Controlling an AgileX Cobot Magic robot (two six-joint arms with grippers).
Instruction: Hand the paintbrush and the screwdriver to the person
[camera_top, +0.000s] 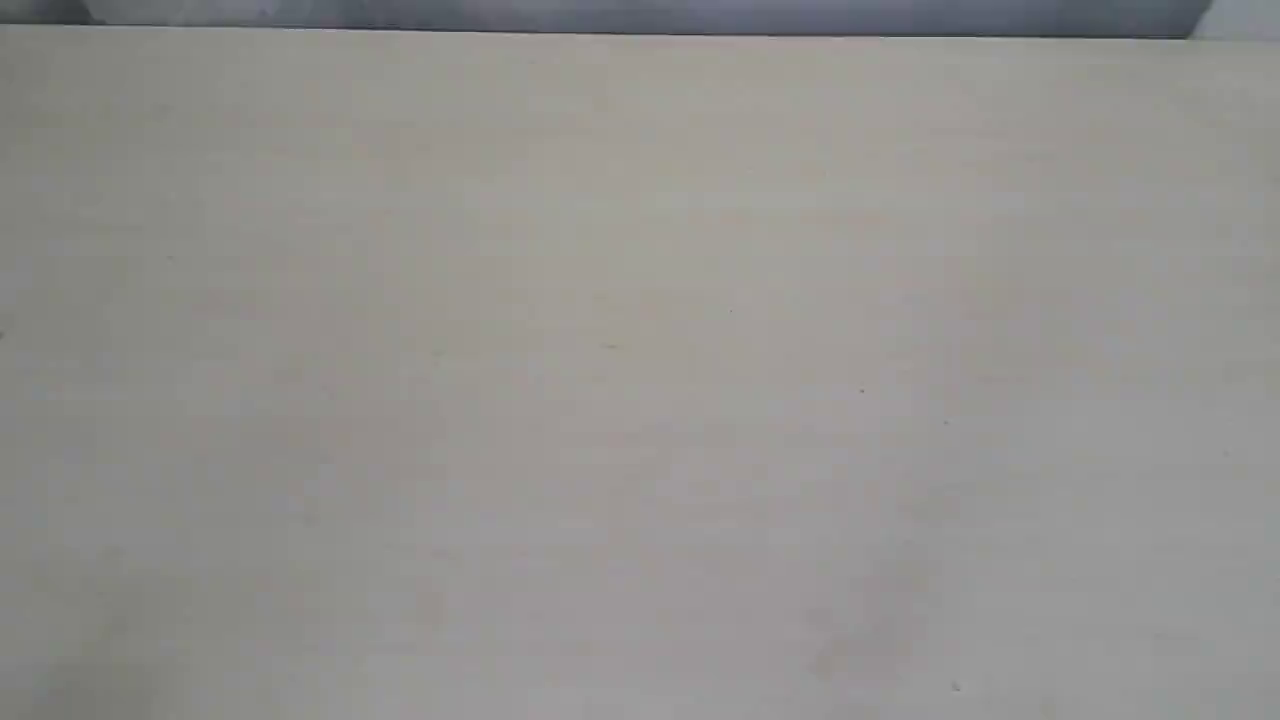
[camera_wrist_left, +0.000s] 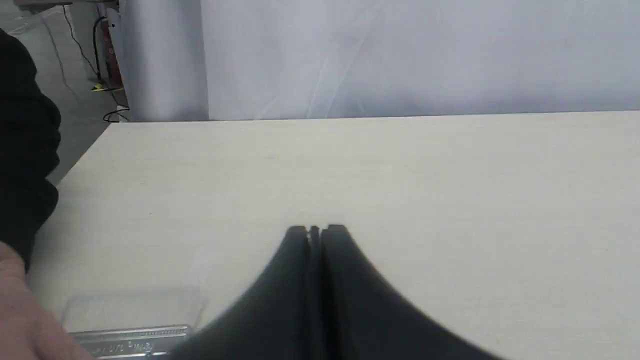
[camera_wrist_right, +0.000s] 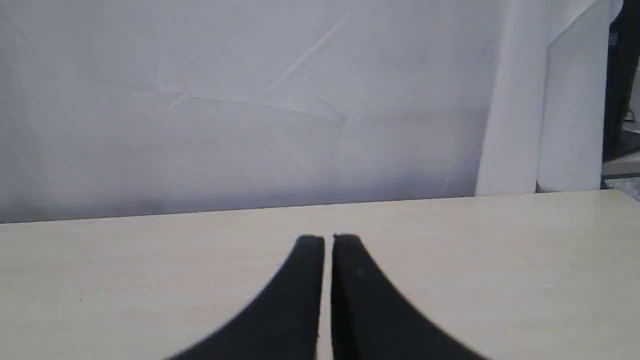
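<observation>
In the left wrist view the paintbrush (camera_wrist_left: 131, 341) lies on the table at the picture's edge; only its silver ferrule and pale bristles show, and the handle is out of frame. The person's bare hand (camera_wrist_left: 20, 320) with a dark sleeve (camera_wrist_left: 25, 150) is right beside the ferrule; whether it grips the brush I cannot tell. My left gripper (camera_wrist_left: 315, 231) is shut and empty, a short way from the brush. My right gripper (camera_wrist_right: 328, 239) is shut with nothing in it, over bare table. The screwdriver is out of view. The exterior view shows neither gripper nor any object.
The pale wooden table (camera_top: 640, 380) fills the exterior view. A white curtain (camera_wrist_right: 250, 110) hangs behind its far edge. Cables and floor (camera_wrist_left: 95, 75) show beyond the table's corner on the person's side.
</observation>
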